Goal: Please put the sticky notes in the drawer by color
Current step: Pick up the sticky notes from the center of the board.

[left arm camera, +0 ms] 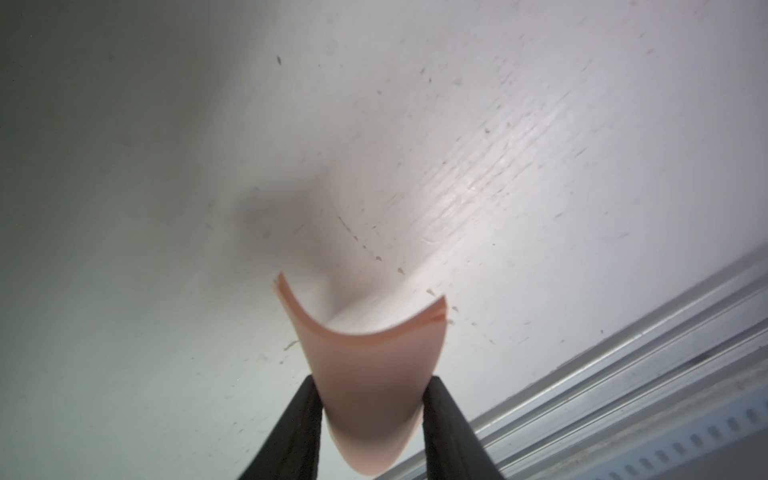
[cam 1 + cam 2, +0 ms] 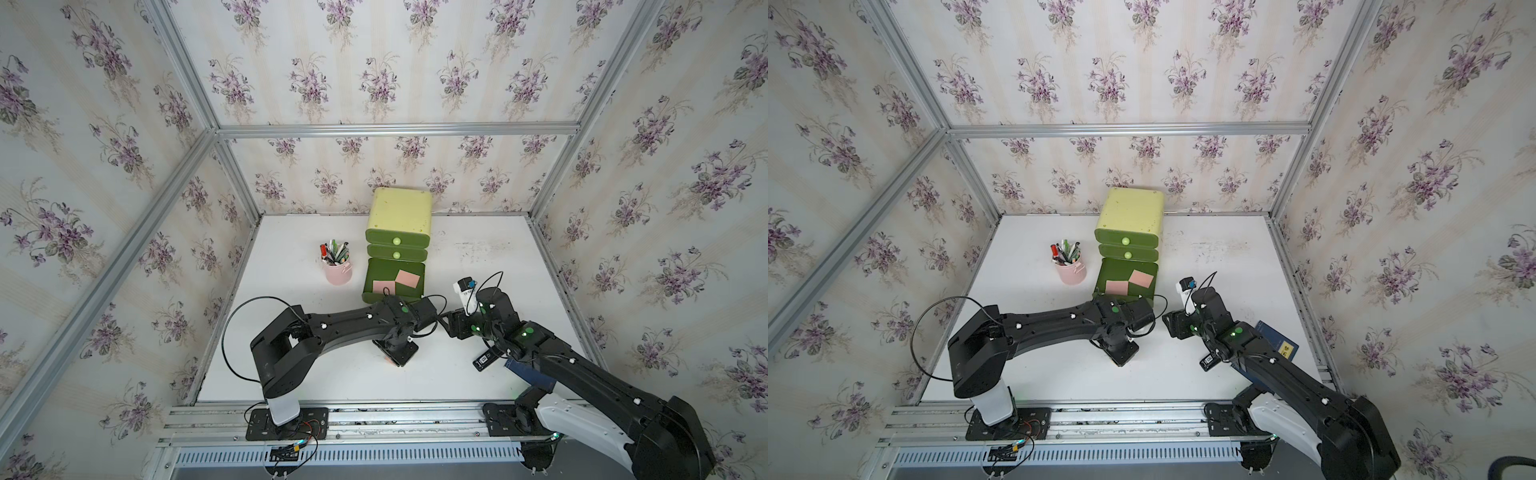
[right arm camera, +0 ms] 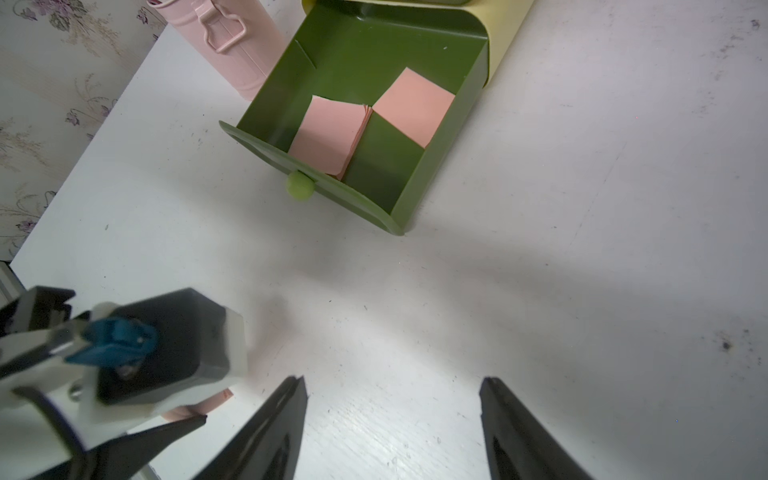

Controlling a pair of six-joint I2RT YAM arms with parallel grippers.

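Drawer point(image 3: 374, 178): two pink notes point(image 3: 328, 133); left gripper point(image 1: 372, 380) pinches third note point(image 1: 370, 353).

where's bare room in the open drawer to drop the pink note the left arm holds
Open bottom drawer: for the held pink note, bare floor at the back, between the rear wall and the pink pen cup side; also the front corner away from the cup, bordered by both notes. Crowded middle: front pink note, rear pink note.
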